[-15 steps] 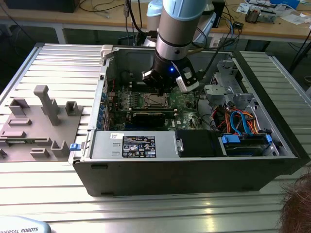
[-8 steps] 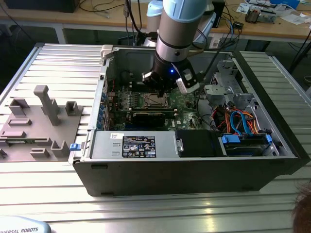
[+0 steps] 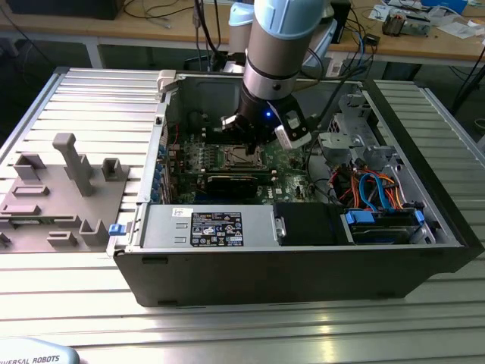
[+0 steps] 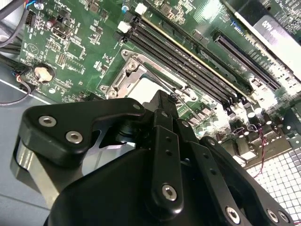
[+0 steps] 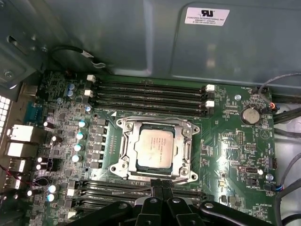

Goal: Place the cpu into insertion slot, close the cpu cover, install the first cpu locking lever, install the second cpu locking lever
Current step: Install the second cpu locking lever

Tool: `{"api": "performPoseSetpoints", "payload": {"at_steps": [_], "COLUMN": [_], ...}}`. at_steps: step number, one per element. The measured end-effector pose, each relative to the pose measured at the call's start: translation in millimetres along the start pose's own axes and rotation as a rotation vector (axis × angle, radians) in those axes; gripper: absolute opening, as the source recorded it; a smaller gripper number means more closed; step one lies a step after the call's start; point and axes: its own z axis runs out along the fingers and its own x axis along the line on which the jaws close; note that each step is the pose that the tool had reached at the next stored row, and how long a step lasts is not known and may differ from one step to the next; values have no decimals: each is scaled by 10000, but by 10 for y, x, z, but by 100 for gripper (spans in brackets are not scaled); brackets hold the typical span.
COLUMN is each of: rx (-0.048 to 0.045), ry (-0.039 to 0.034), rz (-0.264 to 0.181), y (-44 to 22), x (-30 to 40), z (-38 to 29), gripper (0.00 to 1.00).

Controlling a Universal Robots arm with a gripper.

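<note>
cpu [image 5: 156, 149] sits in the socket, cpu cover [image 5: 188, 151] down around it — looks like the lever step. hand [image 5: 160, 186] narrow, tips together, holding nothing, at the socket edge by a thin locking lever [image 5: 136, 189]. Judgement: needs precise hooking, tight clearance. Open PC case [image 3: 303, 273] on ribbed metal tabletop [image 3: 91, 303], cluttered benches behind.

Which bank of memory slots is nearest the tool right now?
The bank on the tool's side of the cpu; the tool tips sit right over it, the other bank lies beyond.
</note>
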Motion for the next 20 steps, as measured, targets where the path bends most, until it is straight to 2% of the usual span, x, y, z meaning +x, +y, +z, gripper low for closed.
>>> {"api": "performPoseSetpoints", "payload": {"at_steps": [2,5,13,16,20], "rx": [2,-5,-76,-103,-120], "ry": [1,0,-6,-8,-10], "rz": [0,0,-5,-5,-8], "y": [-10,-22,-71,-79,-92], "x": [14,94,206,269,291], "z": [17,89,128,188,253], "gripper": [11,11,11,11,11]}}
